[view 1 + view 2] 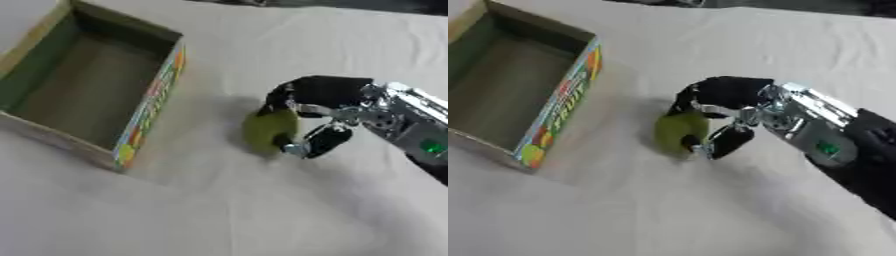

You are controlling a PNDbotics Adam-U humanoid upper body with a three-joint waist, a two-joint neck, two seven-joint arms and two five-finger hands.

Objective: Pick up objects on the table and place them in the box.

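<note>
A: One hand only shows here, the right hand [319, 117], coming in from the right edge on its silver and black arm [815, 132].

B: And what is it doing?

A: Its fingers [315, 90] are curled over the top of a rounded yellow-green object [269, 129], and the thumb [325, 140] comes round the lower right side of it. So the hand is closed round that object, fingers above and thumb below.

B: Is the object off the table?

A: I cannot tell. It sits low against the white tablecloth [262, 210], with a soft shadow to its left and beneath it, but whether it touches the cloth does not show.

B: Where is the box?

A: The cardboard box [52, 132] lies at the upper left, open at the top, askew to the view. Its inside is brown and dark green, and nothing shows in it. The long wall facing the hand is printed in bright colours (green, yellow, orange and red, with lettering I cannot read).

B: How do the object and the box stand to each other?

A: Apart. The object is to the right of the printed wall, with a bare strip of cloth between them.

B: And the left hand?

A: It shows in neither view.
</note>
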